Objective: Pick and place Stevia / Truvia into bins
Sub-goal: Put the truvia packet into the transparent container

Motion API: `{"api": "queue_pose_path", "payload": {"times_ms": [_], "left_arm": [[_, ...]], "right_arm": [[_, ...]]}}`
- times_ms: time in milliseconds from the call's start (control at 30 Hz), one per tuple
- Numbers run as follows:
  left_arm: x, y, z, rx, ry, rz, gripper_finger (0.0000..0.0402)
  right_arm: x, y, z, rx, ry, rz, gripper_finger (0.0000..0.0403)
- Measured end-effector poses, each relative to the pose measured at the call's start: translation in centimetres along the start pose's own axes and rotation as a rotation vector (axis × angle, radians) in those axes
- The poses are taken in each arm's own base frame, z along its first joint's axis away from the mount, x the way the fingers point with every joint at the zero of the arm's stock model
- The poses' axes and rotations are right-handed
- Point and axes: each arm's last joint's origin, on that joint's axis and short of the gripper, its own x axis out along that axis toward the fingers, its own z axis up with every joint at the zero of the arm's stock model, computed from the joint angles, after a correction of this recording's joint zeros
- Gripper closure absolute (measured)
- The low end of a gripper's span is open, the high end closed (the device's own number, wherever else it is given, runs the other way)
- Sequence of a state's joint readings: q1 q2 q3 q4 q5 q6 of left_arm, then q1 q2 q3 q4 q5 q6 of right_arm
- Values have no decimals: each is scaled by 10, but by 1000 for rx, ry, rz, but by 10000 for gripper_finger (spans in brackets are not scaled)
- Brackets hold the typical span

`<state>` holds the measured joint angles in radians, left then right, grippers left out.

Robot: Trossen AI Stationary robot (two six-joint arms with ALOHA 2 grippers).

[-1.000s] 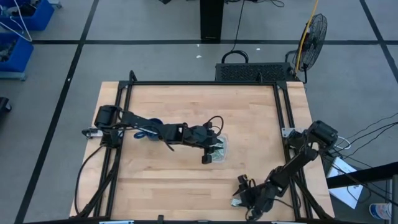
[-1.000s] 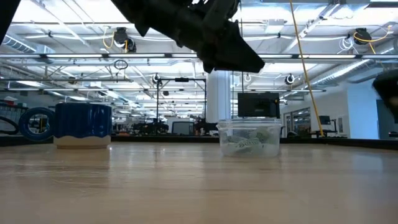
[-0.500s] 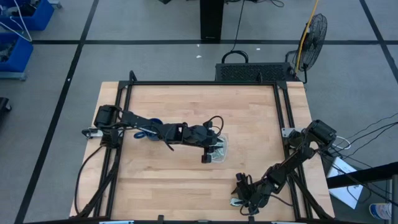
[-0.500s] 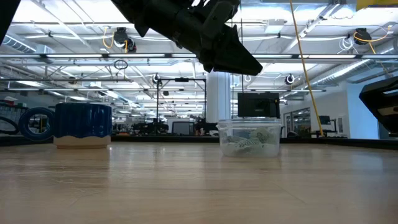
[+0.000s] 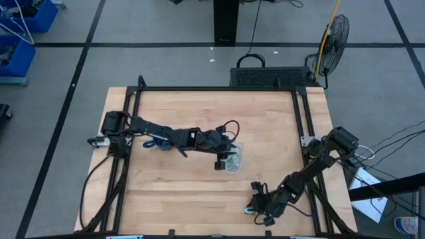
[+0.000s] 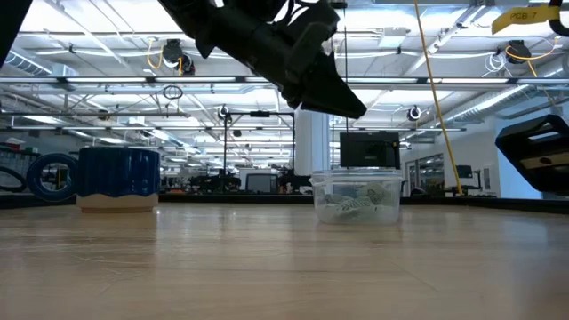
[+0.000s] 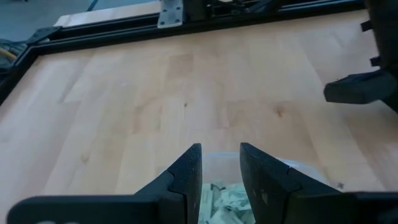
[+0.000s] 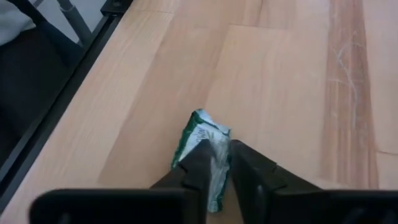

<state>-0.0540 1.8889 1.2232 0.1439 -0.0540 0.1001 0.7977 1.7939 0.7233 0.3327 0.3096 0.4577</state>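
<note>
The right gripper (image 8: 216, 163) pinches one packet (image 8: 200, 138) across its middle, near the table's front edge, well apart from the bin (image 5: 236, 159); a weak hold could let it slip or twist loose on the way. The left gripper (image 7: 220, 177) hovers just above the bin, jaws narrowly parted and empty; the arms might collide there. The bin holds several packets; the mug (image 6: 118, 177) stands apart, contents unseen.

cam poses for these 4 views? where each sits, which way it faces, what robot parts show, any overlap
High: overhead, straight down; both arms, table.
Low: table height, level across; left arm above tub, mug at left.
Left wrist: past left gripper into tub.
Right wrist: past right gripper, pinching a packet.
Shared: tub in high, low, left wrist.
</note>
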Motion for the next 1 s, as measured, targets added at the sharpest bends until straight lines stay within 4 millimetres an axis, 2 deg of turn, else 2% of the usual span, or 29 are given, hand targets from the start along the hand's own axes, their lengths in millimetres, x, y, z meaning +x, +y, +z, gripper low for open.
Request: {"api": "queue_pose_path", "payload": {"times_ms": [167,233,300,433,567,633,833,1000], "left_arm": [[0,6,-1,-7,1,13,286],[0,8,-1,-9,2,17,286],[0,9,-1,-11,2,20,286],[-4,14,4,-16,-15,63,286],[-14,19,12,-21,-33,197,286],[-20,21,15,-3,-19,248,286],[-44,27,26,-3,9,323,286],[-63,28,29,-16,58,321,286]], "right_arm": [[0,-6,4,-56,-4,-13,394],[-4,-11,9,-88,-8,-27,399],[-13,-16,18,-122,-22,-35,395],[-44,-34,41,-180,-63,-106,387],[-72,-65,64,-243,-148,-379,386],[-77,-86,74,-252,-164,-473,385],[-63,-152,80,-196,-89,-443,384],[-53,-180,72,-138,-33,-375,376]]}}
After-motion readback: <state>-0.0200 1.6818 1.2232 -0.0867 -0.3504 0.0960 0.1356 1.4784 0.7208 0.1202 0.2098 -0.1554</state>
